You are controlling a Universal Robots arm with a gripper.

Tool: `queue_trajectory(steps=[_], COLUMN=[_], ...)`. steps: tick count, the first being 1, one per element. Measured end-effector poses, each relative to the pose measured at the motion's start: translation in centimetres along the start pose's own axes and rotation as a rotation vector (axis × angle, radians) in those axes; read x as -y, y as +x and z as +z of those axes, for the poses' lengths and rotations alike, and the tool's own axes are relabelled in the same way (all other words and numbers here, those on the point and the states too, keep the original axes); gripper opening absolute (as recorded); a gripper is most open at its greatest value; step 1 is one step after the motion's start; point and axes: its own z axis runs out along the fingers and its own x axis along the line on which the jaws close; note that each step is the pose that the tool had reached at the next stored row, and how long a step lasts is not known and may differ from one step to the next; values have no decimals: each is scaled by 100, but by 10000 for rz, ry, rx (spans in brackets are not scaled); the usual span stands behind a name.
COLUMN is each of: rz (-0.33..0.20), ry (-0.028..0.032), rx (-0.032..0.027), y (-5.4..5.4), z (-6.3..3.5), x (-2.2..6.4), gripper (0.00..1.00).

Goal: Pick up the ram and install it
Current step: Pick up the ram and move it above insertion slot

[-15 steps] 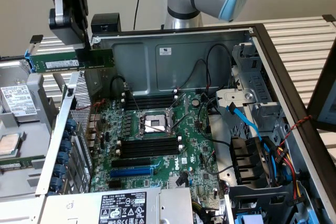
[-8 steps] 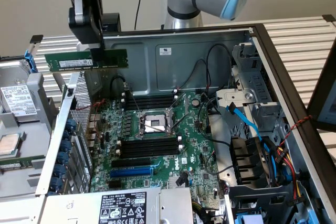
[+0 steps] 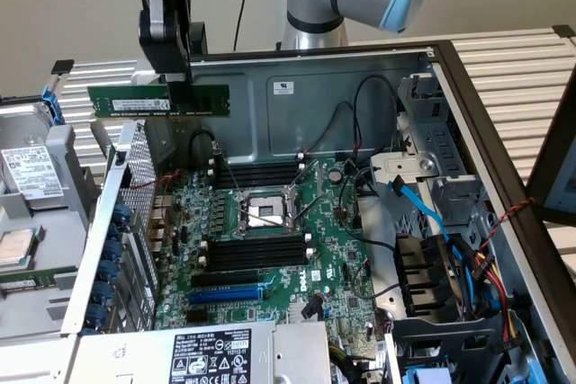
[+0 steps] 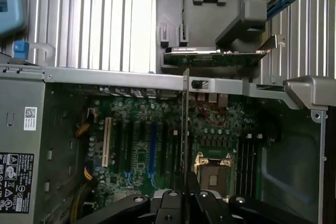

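Observation:
The ram [image 3: 126, 102], a long green stick with a white label, hangs level above the rear-left corner of the open computer case. My gripper [image 3: 176, 96] is shut on it, near the middle of its top edge. It is well above the motherboard [image 3: 337, 267]. Below lie the black slots [image 3: 256, 253] beside the CPU socket [image 3: 264, 213], with more black slots [image 3: 261, 173] behind it. In the wrist view the ram [image 4: 185, 124] is edge-on, a thin line running out from my gripper [image 4: 185, 195] over the board.
The case wall [image 3: 297, 110] rises behind the board, and a perforated metal bracket [image 3: 135, 186] stands under the ram. A drive cage with a blue cable [image 3: 423, 209] is on the exterior view's right. A blue slot [image 3: 225, 294] and a labelled power supply [image 3: 211, 352] sit near the front.

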Motion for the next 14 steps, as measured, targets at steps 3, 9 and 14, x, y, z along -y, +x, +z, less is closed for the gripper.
queue_trajectory(steps=[3,9,14], rz=[5,21,35], ry=[-96,-333,-538], rx=[2,5,2], y=[0,-3,-11], z=[-5,-14,-14], x=[93,280,441], gripper=[14,14,14])
